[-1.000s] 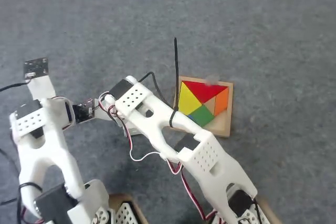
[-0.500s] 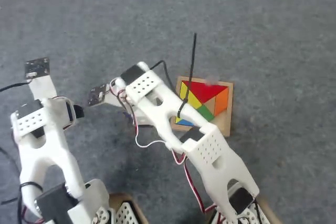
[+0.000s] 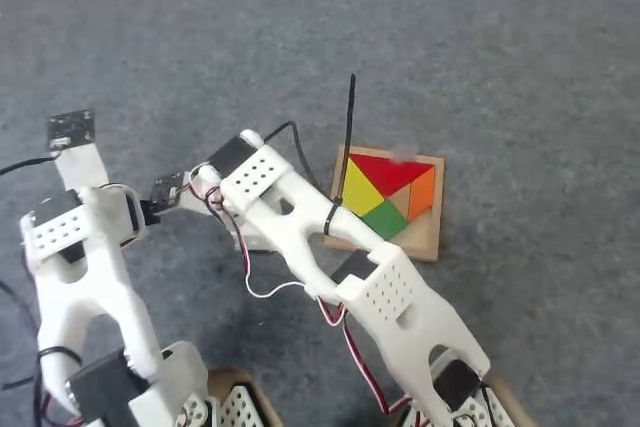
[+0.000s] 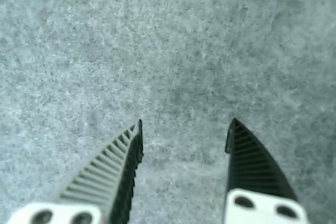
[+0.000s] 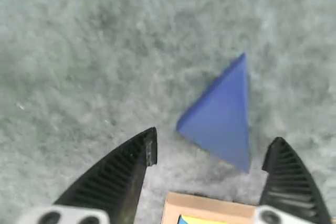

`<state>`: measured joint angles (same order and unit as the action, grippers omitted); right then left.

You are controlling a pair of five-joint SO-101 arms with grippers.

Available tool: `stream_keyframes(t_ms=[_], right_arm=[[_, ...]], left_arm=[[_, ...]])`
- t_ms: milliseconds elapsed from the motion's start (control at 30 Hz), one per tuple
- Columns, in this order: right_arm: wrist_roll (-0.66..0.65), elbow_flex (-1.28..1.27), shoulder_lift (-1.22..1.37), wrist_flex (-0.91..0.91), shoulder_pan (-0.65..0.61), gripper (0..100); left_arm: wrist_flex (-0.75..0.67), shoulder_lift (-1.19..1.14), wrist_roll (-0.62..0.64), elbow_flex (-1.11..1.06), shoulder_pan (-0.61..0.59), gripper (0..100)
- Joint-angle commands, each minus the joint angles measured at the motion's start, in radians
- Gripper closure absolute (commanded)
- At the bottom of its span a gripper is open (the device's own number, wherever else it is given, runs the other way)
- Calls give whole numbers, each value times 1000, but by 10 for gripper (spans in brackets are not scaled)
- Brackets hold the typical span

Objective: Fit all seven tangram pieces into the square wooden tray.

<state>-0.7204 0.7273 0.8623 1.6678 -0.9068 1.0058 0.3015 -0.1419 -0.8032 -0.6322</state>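
Observation:
The square wooden tray lies right of centre and holds a red triangle, a yellow piece, a green piece and an orange piece. The right arm crosses over its near left corner. A blue triangle lies flat on the carpet just outside a tray corner. My right gripper hangs open above it, one finger on each side, touching nothing. My left gripper is open over bare carpet.
Grey carpet covers the whole table. The left arm stands at the near left, well apart from the tray. A black cable rises from the right arm in front of the tray. Open carpet lies beyond and right of the tray.
The right arm swung right toward the tray half a second ago, then came back left a little. The left arm has stayed still.

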Motion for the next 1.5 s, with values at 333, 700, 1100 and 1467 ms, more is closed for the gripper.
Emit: stream_keyframes(t_ms=[333, 700, 1100, 1467], right_arm=[[11, 51, 82, -102, -2, 709], [11, 51, 96, -88, 10, 823], [11, 199, -10, 125, 42, 844], [-57, -250, -576, 134, 196, 842]], left_arm=[[-12, 48, 12, 27, 2, 754], [-12, 48, 12, 27, 0, 754], [-12, 48, 12, 27, 0, 754], [-12, 48, 12, 27, 2, 754]])
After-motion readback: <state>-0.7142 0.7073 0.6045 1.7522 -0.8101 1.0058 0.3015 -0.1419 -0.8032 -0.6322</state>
